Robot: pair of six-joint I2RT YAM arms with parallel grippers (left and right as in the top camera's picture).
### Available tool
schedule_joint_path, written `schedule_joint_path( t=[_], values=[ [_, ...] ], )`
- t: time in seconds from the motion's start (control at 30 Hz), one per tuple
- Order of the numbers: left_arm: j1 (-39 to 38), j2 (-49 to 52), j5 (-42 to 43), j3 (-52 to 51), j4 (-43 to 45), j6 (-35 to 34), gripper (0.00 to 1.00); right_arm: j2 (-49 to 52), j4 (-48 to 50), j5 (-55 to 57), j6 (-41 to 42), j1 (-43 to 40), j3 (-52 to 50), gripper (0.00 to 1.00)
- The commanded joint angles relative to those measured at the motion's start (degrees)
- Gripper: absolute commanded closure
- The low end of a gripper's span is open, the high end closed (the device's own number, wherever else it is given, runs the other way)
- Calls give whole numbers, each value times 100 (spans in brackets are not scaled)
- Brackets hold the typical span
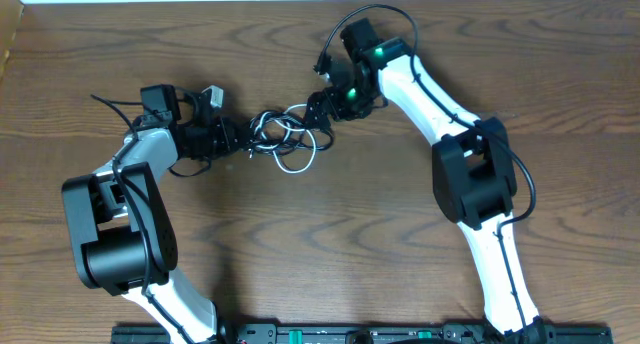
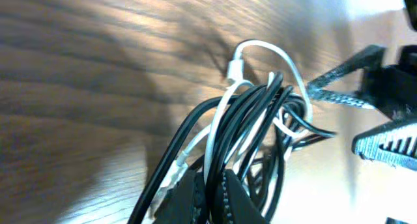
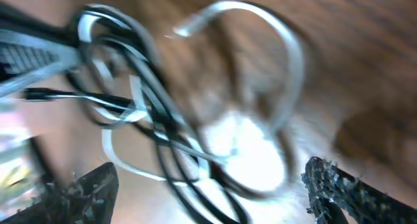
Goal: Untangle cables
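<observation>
The cables (image 1: pixel 285 136) lie as one tangled bundle of black cords and a white cord at the table's middle. My left gripper (image 1: pixel 243 139) is at the bundle's left end, shut on black strands of it (image 2: pixel 251 129); its fingertips (image 2: pixel 214 191) pinch a black cord. My right gripper (image 1: pixel 318 109) is open at the bundle's right end. In the right wrist view its fingers stand wide apart (image 3: pixel 208 188) on both sides of the blurred cables (image 3: pixel 156 126), with a white loop (image 3: pixel 287 61) beyond. The right gripper's fingers (image 2: pixel 378 120) show at the right of the left wrist view.
The wooden table (image 1: pixel 330 234) surrounds the bundle. A thicker black arm wire (image 1: pixel 385 19) loops above the right arm's wrist. The left arm's base (image 1: pixel 244 335) and the right arm's base (image 1: pixel 475 179) stand at front left and right.
</observation>
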Motion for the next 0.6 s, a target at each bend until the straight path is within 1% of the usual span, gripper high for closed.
schedule_joint_path(
  t=[0.0,0.07,0.13,0.2,0.27,0.33,0.5,0.53,0.57],
  values=[
    [13,-24,535,-59,31,184,93,-188,-2,-802,260,-26,-4,23],
    [13,-24,538,-59,33,184,92,-188,-2,-778,588,-13,-4,32],
    [13,-24,538,-59,35,181,93,-186,-2,-658,1084,-13,-4,46],
    [13,-24,538,-59,50,160,93,-186,15,-496,1464,2,-11,52],
    [13,-24,538,-59,48,160,93,-186,52,-225,1486,35,-15,55],
    [13,-24,538,-59,48,160,93,-186,57,63,1095,96,-15,57],
    [13,-24,538,-59,50,160,93,-186,-234,118,-46,201,-15,58],
    [13,-24,538,-59,52,160,93,-186,-275,118,-144,210,-15,60],
    [13,-24,538,-59,52,160,92,-186,-356,122,-343,229,-15,75]
  ],
)
